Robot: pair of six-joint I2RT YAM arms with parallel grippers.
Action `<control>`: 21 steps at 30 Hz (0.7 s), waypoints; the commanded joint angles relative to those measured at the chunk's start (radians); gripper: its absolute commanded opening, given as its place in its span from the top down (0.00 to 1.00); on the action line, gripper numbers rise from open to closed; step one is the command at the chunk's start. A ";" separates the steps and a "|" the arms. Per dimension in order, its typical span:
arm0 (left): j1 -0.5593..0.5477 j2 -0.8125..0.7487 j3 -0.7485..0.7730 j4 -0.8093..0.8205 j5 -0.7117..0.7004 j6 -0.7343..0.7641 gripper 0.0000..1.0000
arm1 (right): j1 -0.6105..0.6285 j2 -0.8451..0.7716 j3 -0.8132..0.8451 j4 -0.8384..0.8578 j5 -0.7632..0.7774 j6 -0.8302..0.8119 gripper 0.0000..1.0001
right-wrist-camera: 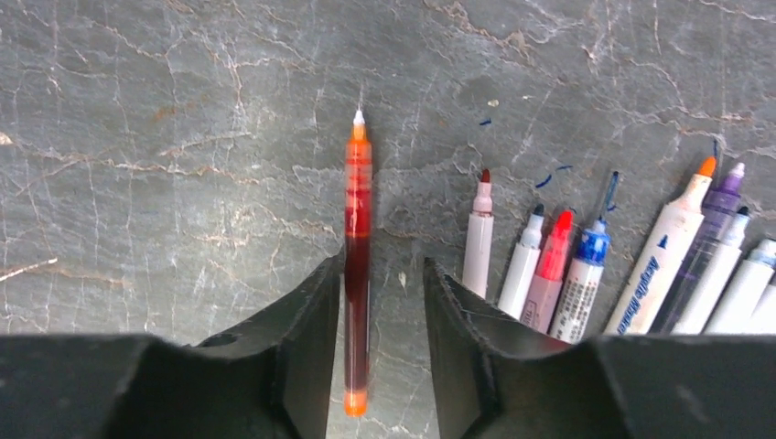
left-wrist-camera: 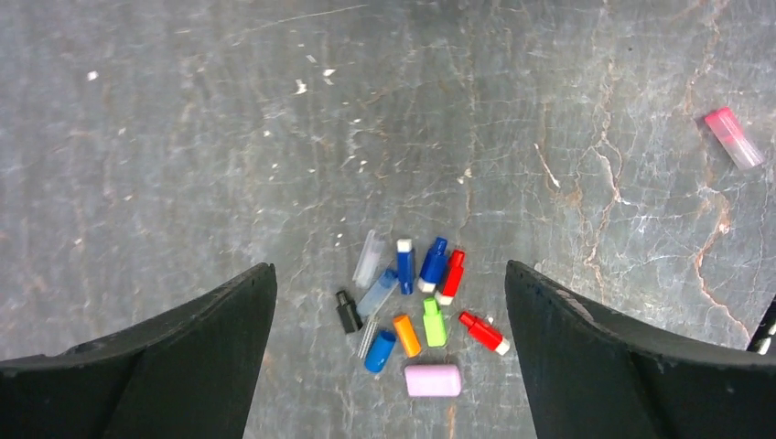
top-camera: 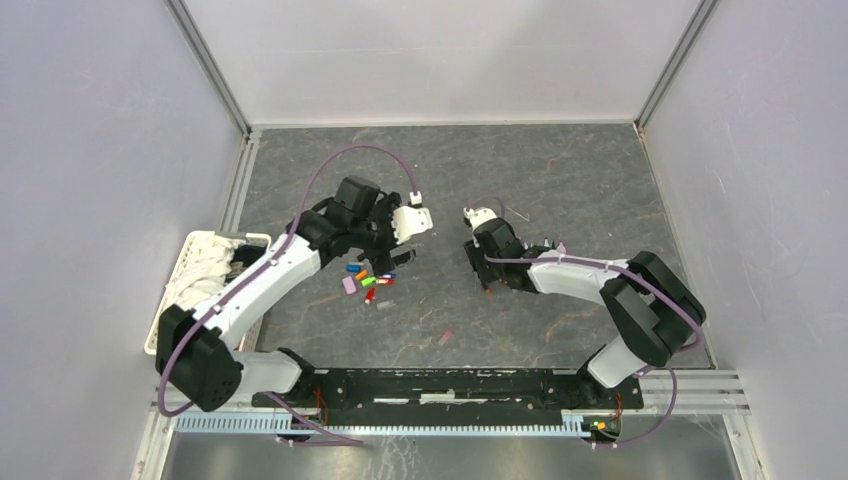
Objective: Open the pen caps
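Several loose pen caps (left-wrist-camera: 412, 311) in blue, red, green, orange, black, clear and lilac lie bunched on the table; in the top view the pen caps (top-camera: 366, 281) sit under the left arm. My left gripper (left-wrist-camera: 389, 270) hangs above them, wide open and empty. An uncapped orange pen (right-wrist-camera: 357, 229) lies lengthwise between the fingers of my right gripper (right-wrist-camera: 382, 265). Those jaws stand open, with a clear gap on the pen's right side. A row of several uncapped pens (right-wrist-camera: 549, 265) lies just right of that gripper.
One pink cap (left-wrist-camera: 732, 137) lies apart from the pile, also seen as the pink cap (top-camera: 446, 337) near the table's front. A white basket (top-camera: 185, 262) holding cloth stands at the left edge. Grey walls close in the table.
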 commanded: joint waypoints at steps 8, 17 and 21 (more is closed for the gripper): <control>0.291 -0.144 0.108 0.021 -0.023 -0.212 0.00 | -0.004 -0.269 0.060 -0.071 -0.001 0.006 0.03; 0.452 -0.115 -0.191 0.426 -0.099 -0.447 0.00 | -0.006 -0.632 -0.176 0.031 0.568 -0.058 0.02; 0.467 -0.074 -0.370 0.668 -0.090 -0.471 0.00 | -0.017 -0.744 -0.427 0.392 0.786 -0.268 0.02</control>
